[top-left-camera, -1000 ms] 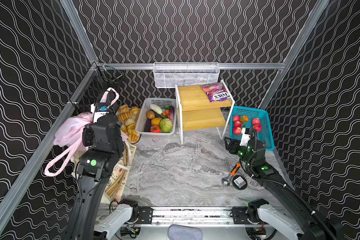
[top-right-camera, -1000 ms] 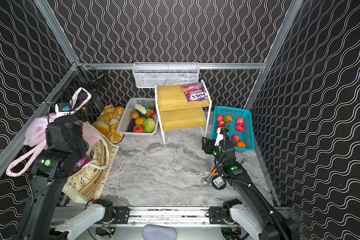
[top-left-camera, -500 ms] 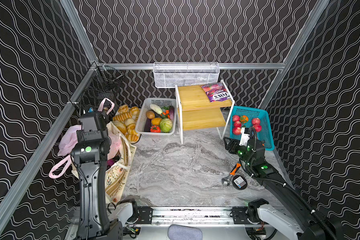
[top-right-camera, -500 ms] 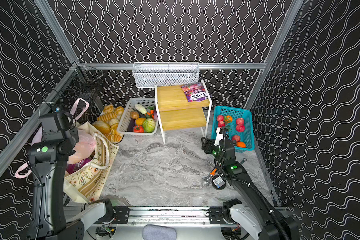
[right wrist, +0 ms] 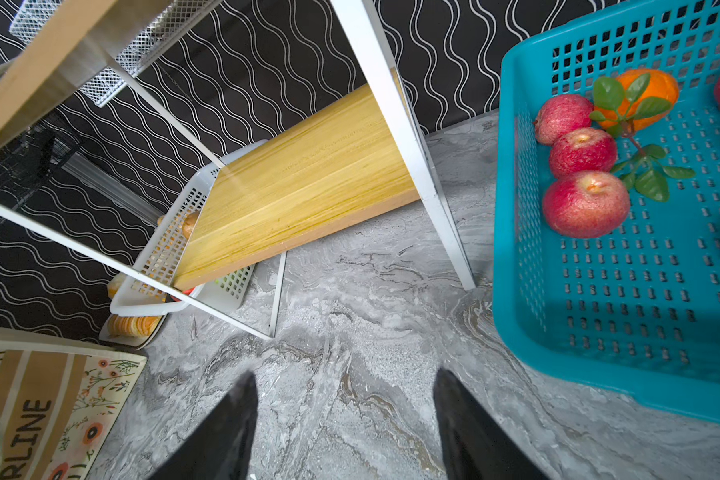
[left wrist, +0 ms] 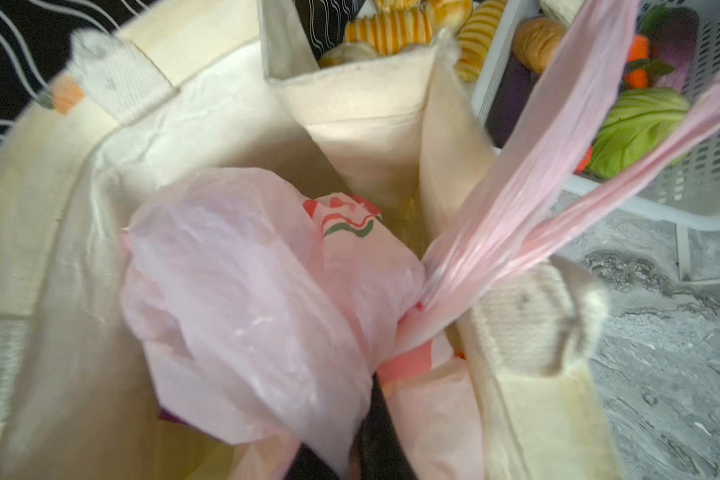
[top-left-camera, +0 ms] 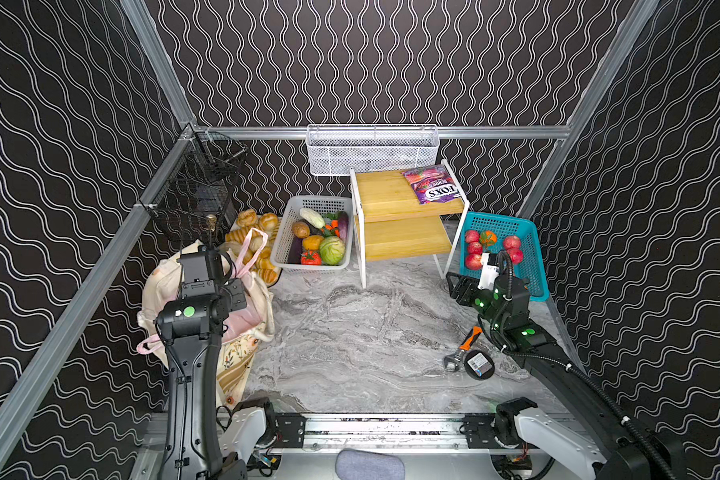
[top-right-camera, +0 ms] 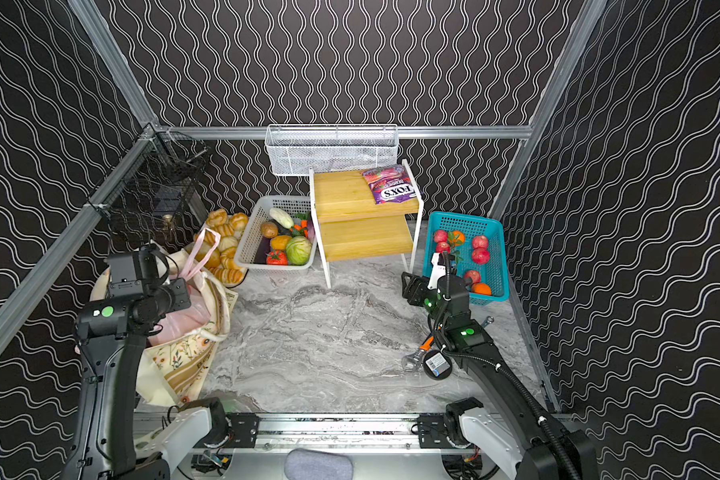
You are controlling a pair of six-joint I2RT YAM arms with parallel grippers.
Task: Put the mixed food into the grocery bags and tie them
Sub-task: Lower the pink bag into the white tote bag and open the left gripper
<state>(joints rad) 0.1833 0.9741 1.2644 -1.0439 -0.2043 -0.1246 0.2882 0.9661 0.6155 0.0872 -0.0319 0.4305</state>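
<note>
The cream canvas tote (top-left-camera: 250,357) (top-right-camera: 184,361) stands open at the left, its mouth filling the left wrist view (left wrist: 371,124). The pink plastic bag (top-left-camera: 246,322) (top-right-camera: 184,320) (left wrist: 246,270) sits inside it, one stretched handle (left wrist: 537,187) rising out. My left gripper (left wrist: 341,419) points down into the tote, shut on a fold of the pink plastic; in both top views its wrist hides it. A purple-magenta FOX'S pouch (top-left-camera: 433,189) (top-right-camera: 391,187) lies on the wooden shelf. My right gripper (right wrist: 345,374) (top-left-camera: 460,286) hovers open over the marble floor, holding nothing.
A white basket (top-left-camera: 281,245) of vegetables and a tray of bread rolls (top-left-camera: 262,224) stand behind the tote. The two-tier wooden shelf (top-left-camera: 391,195) is at the back, with a teal basket (top-left-camera: 535,257) of apples to its right. An orange-handled wrench (top-left-camera: 462,349) and a round black item (top-left-camera: 479,365) lie by the right arm.
My left arm has come almost straight down over the tote, bringing the pink bag from outside the tote into it. The right arm has stayed still.
</note>
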